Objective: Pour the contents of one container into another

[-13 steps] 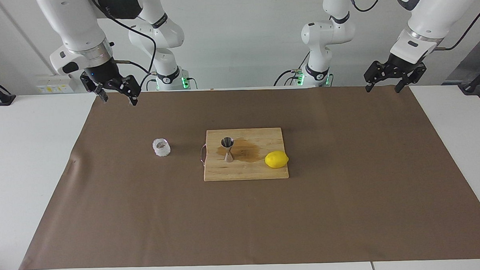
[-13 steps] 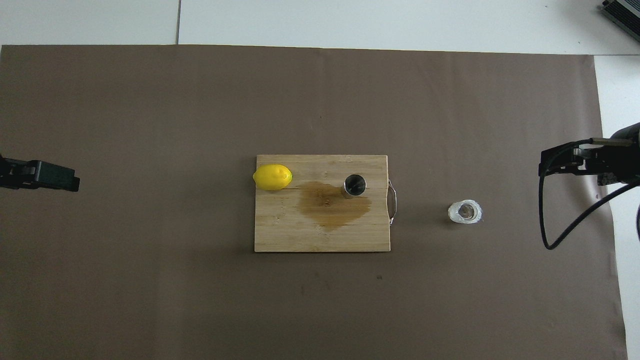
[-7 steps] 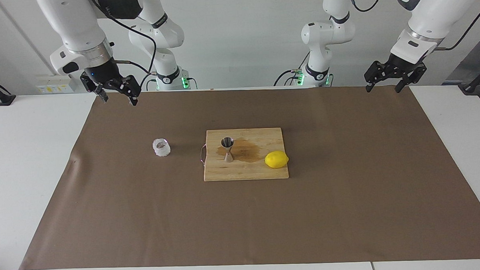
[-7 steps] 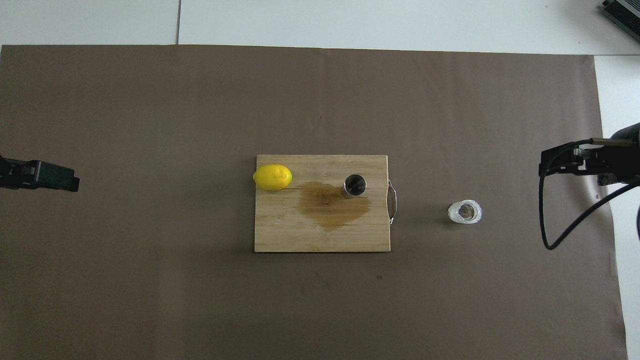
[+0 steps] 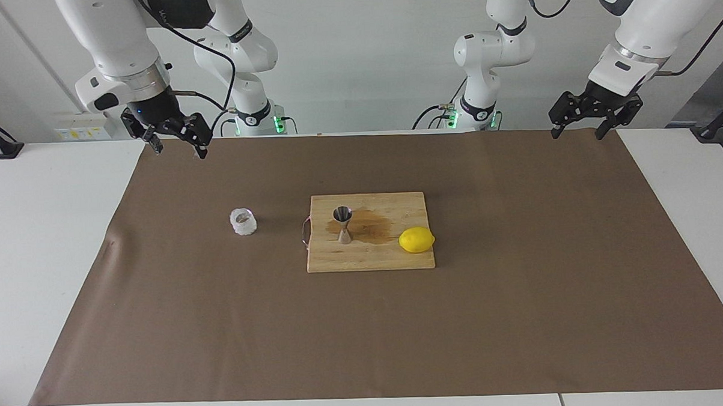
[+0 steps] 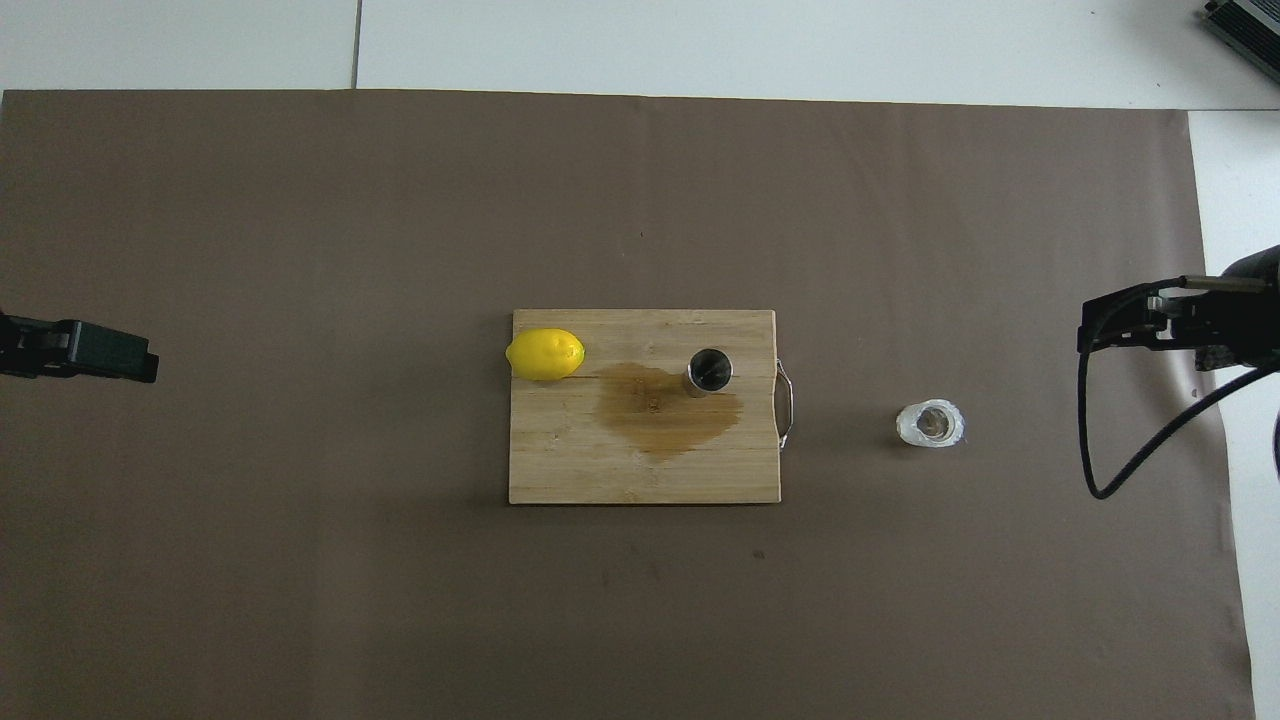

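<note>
Jigger [image 5: 342, 224] stands on board [image 5: 393, 259], cup [image 5: 243, 221] beside; left end effector [image 5: 577, 123] and right end effector [image 5: 176, 139] hover released.

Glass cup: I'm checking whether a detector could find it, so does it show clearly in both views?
Facing view: the glass cup is a pale, bumpy blob with a faint shadow. Overhead view: its rim reads whitish against the brown paper, without strong glare.

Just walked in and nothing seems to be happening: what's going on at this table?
Nothing is being handled. Both arms wait raised over the left and right ends of the brown mat, left gripper and right gripper open and empty. The steel jigger stands on the cutting board by a brown stain, near a lemon. The glass cup sits on the mat toward the right arm's end.
</note>
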Controlling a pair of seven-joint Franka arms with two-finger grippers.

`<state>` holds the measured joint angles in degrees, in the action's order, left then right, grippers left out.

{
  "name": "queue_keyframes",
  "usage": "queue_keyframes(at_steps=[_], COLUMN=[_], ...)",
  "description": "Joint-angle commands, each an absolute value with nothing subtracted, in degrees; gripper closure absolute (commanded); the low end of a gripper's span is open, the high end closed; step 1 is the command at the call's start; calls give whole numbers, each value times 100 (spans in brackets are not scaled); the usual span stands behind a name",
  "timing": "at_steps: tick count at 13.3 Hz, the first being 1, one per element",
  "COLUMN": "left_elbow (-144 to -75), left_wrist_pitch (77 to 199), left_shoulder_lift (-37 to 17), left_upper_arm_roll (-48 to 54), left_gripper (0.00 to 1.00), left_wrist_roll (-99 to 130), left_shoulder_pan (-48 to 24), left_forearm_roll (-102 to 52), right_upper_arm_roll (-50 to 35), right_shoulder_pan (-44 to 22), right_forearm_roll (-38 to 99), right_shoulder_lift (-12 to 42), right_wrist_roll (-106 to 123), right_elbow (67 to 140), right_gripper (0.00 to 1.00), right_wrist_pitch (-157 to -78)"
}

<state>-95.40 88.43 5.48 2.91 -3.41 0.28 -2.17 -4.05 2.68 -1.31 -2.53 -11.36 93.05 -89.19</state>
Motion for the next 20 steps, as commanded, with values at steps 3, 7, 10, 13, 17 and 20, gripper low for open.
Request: queue_keyframes(at_steps=[3, 7, 10, 13, 17, 20], left_elbow=[-9677, -9668, -9677, -9677, -9668, -9668], left_wrist_pitch=[8833, 8833, 8833, 8833, 8833, 8833], left_shoulder_lift=[694, 686, 686, 686, 686, 686], left_upper_arm_roll=[246, 246, 246, 246, 246, 246], left_gripper=[0, 0, 0, 0, 0, 0], left_wrist_roll=[-387, -387, -387, -387, -387, -387], left_shoulder_pan=[0, 0, 0, 0, 0, 0], left_forearm_roll=[-141, -141, -141, -141, -141, -141], right_upper_arm_roll=[-439, -439, -431, -439, -431, -413], right_shoulder_pan=[316, 316, 282, 298, 316, 343], right_forearm_roll=[-158, -158, -158, 8, 149, 622], right_shoulder_lift=[-246, -246, -255, -404, -764, -1159], right_wrist_roll=[-1222, -1222, -1100, -49, 2078, 3301], right_elbow=[9281, 9281, 9281, 9614, 10492, 11431], right_gripper=[0, 0, 0, 0, 0, 0], right_wrist_pitch=[-8833, -8833, -8685, -8858, -9797, -10544])
